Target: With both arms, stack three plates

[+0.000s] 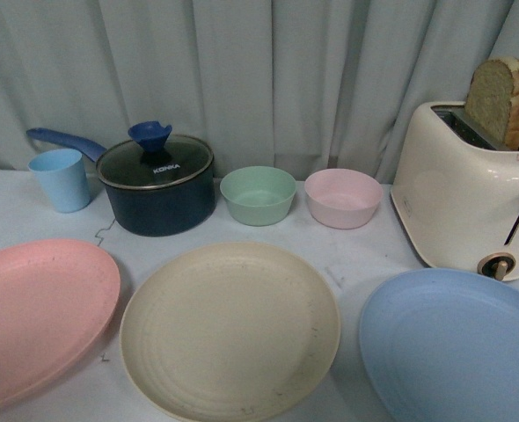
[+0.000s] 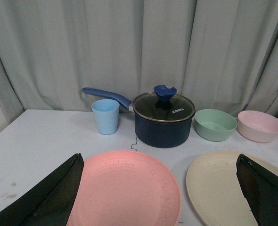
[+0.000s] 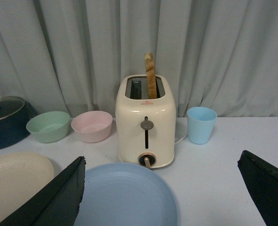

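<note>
Three plates lie flat in a row along the near side of the desk [image 1: 365, 255], none stacked. The pink plate [image 1: 40, 316] is on the left, the cream plate [image 1: 229, 330] in the middle and the light blue plate [image 1: 457, 347] on the right. A narrow strip of bare desk parts pink from cream, and a wider one parts cream from blue, so no rims touch. The pink plate runs off the left border of the front view, and the blue one runs off the right and near borders. The blue plate's far rim lies just beside the base of the single toaster [image 1: 466, 193], which holds one bread slice [image 1: 501, 101]. A band of open desk separates the plates from the far row set before the curtain [image 1: 286, 79]. That row holds one blue cup [image 1: 60, 179], one saucepan [image 1: 158, 189] with its lid on, and two bowls, a green bowl [image 1: 258, 195] and a pink bowl [image 1: 342, 198]. A second blue cup [image 3: 201, 125] stands past the toaster on the side away from the bowls, with bare desk around it. Bare desk also spreads left of the pink plate. The left pincer [image 2: 159, 159] is released, its dark fingers [image 2: 49, 197] spread wide above the pink plate. The right pincer [image 3: 162, 160] is released too, spread above the blue plate and grasping nothing.
</note>
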Tool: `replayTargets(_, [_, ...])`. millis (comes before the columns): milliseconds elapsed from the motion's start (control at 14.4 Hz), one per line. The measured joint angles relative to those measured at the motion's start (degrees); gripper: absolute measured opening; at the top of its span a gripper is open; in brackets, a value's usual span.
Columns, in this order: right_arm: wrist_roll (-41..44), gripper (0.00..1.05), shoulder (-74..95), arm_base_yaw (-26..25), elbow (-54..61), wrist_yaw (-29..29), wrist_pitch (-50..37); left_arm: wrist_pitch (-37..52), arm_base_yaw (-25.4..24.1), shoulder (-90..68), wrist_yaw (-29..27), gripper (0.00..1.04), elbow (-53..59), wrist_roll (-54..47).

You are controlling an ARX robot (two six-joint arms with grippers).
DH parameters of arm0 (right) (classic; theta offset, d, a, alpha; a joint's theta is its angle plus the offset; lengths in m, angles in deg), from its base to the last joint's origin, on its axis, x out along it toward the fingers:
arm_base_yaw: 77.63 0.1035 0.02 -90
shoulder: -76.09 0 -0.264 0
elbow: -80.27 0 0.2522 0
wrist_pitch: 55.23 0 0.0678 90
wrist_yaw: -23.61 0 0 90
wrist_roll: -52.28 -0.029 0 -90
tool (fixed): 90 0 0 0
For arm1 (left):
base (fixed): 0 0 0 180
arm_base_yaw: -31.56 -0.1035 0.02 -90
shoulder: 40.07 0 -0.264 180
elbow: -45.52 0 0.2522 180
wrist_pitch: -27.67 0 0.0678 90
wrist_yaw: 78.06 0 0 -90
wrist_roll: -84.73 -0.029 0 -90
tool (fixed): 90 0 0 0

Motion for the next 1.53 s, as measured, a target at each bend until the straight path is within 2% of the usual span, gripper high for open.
replayTargets(139, [0.0,0.98,0.0,0.0,0.0,0.0,0.0,0.0,0.0,0.0,0.0,0.98,0.0,0.0])
replayTargets(208, [0.0,0.98,0.0,0.0,0.0,0.0,0.0,-4.5,1.1,-0.9,-3.8,0.98,-1.2,1.2])
replayTargets(278, [-0.1,0.98,0.0,0.0,0.0,-0.2,0.0,-16.8,7.2,-11.0,-17.8,0.98,-7.3,8.2])
replayTargets(347, [0.0,0.98,0.0,0.0,0.0,0.3,-0.1,-20.7,6.9,-17.3,-25.5,0.98,-10.5,14.4])
replayTargets(416, [0.0,0.98,0.0,0.0,0.0,-0.1,0.1,-20.3,4.4,-18.4,-31.0,0.98,-10.9,18.6])
replayTargets(555, [0.0,0.98,0.0,0.0,0.0,0.0,0.0,-11.9,-1.9,-22.1,-25.6,0.98,-13.5,19.3])
replayTargets(694, [0.0,0.98,0.0,0.0,0.0,0.0,0.1,0.7,-10.6,-32.0,-16.4,0.98,-14.3,14.9])
replayTargets(833, [0.0,0.98,0.0,0.0,0.0,0.0,0.0,18.5,-19.7,-50.5,-5.2,0.98,-17.5,8.7])
replayTargets(972, [0.0,0.98,0.0,0.0,0.0,0.0,0.0,32.5,-25.1,-69.7,4.6,0.98,-23.7,3.3])
replayTargets(1041, [0.0,0.98,0.0,0.0,0.0,0.0,0.0,36.4,-26.9,-78.6,8.5,0.98,-26.9,0.4])
replayTargets(1249, [0.0,0.98,0.0,0.0,0.0,0.0,0.0,37.7,-30.2,-100.0,12.2,0.98,-35.5,-4.7])
replayTargets(1527, [0.0,0.98,0.0,0.0,0.0,0.0,0.0,40.6,-27.3,-109.8,12.7,0.98,-38.4,-6.8])
